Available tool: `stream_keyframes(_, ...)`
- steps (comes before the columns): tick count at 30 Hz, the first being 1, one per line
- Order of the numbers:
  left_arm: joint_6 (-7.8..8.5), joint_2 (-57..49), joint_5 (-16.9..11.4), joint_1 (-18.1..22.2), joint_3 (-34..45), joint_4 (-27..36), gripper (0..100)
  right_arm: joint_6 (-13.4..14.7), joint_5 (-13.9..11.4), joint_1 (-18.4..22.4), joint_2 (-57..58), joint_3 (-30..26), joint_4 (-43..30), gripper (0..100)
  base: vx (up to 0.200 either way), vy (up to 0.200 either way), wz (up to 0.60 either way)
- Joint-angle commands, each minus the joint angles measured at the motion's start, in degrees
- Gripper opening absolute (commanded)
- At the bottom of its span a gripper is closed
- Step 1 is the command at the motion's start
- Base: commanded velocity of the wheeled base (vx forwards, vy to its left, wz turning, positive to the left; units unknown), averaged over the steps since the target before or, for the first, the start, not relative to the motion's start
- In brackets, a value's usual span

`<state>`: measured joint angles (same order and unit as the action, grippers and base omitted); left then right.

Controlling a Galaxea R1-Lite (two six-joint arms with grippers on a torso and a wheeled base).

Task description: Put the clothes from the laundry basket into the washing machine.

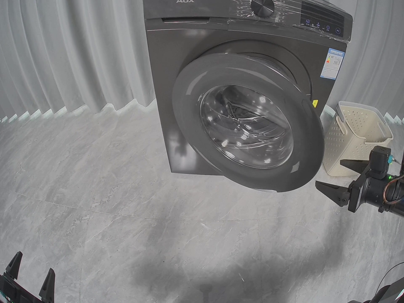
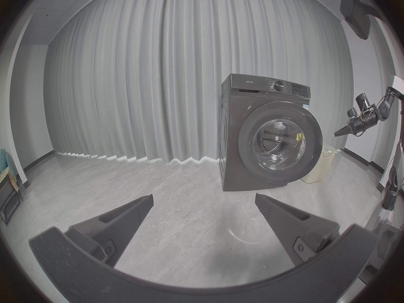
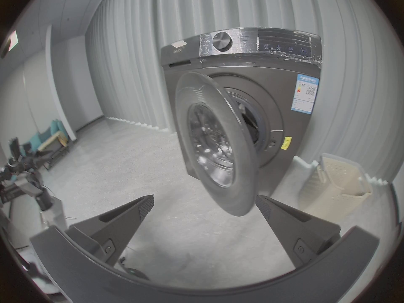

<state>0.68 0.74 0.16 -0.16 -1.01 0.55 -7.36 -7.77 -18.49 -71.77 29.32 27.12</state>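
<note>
In the head view the washing machine [image 1: 235, 64] stands on the floor [image 1: 105, 182], its round door [image 1: 248, 123] swung partly out and the laundry basket [image 1: 357, 139] just beside it on the robot's right. The right gripper [image 1: 328, 172] hangs wide apart and empty near the door's lower rim, and the left gripper [image 1: 35, 261] sits low, also spread and empty. The left wrist view has its fingers [image 2: 126, 215] splayed over floor, well apart from the machine; the right wrist view has its own parted close to the door, touching nothing

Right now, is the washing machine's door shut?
No, the washing machine door stands swung outward, and the drum opening shows behind it.
</note>
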Motion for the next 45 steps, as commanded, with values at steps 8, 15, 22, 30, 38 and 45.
stream_keyframes(8, -0.07, -0.7, 0.0, 0.0, 0.8, 0.1, 100, 10.6, -1.3, -9.2, -4.6, 5.3, 1.5, 100, 0.050, 0.000, 0.00)
stream_keyframes(15, -0.07, -0.7, 0.0, 0.0, 0.8, 0.1, 100, 10.6, -1.1, -9.0, -8.7, 8.4, 1.5, 100, 0.200, 0.000, 0.00)
stream_keyframes(22, -0.07, -0.7, 0.0, 0.1, 0.8, 0.0, 100, 10.7, -1.1, -7.4, -13.0, 11.7, 2.1, 100, 0.086, 0.000, 0.00)
stream_keyframes(30, -0.07, -0.7, 0.0, 0.1, 0.8, 0.0, 100, 10.0, 0.6, -1.9, -15.0, 13.1, 8.9, 100, 0.000, 0.000, 0.00)
stream_keyframes(38, -0.24, -0.7, 0.0, 0.1, 0.8, 0.0, 100, 9.8, 0.2, -3.5, -12.1, 6.4, 8.4, 100, 0.000, -0.050, 0.00)
stream_keyframes(45, -0.24, -0.7, 0.0, 0.1, 0.8, 0.0, 100, 9.9, 0.0, -8.3, -11.1, 2.2, 9.1, 100, 0.000, -0.200, 0.00)
